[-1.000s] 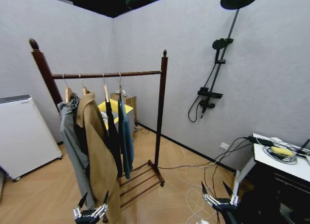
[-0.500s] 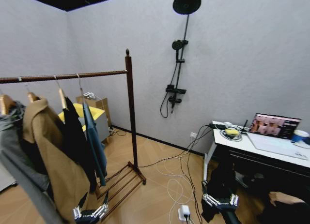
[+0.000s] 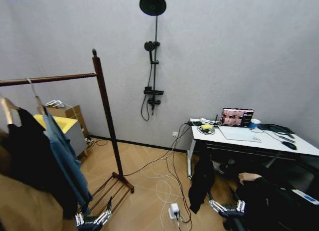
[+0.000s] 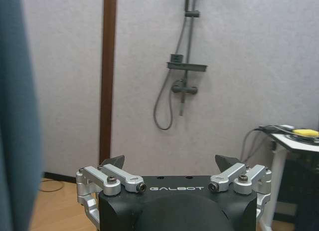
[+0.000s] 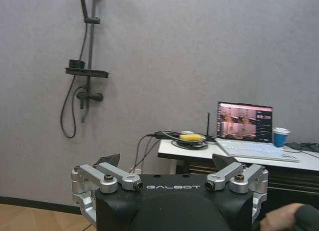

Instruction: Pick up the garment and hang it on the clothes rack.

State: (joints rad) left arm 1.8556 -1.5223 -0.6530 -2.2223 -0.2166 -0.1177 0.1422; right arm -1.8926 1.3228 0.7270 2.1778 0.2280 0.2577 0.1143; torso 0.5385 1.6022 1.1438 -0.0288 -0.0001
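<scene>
While both arms ride low and empty, the left gripper (image 3: 93, 218) and right gripper (image 3: 227, 207) hold their fingers apart; the garment (image 3: 64, 158) already hangs on the clothes rack (image 3: 105, 116), beside a black garment (image 3: 27, 151). A good pick likely means squaring up to the hanger first.

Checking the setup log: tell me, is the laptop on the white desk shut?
No, the laptop stands open on the white desk, its lit screen facing the room.
</scene>
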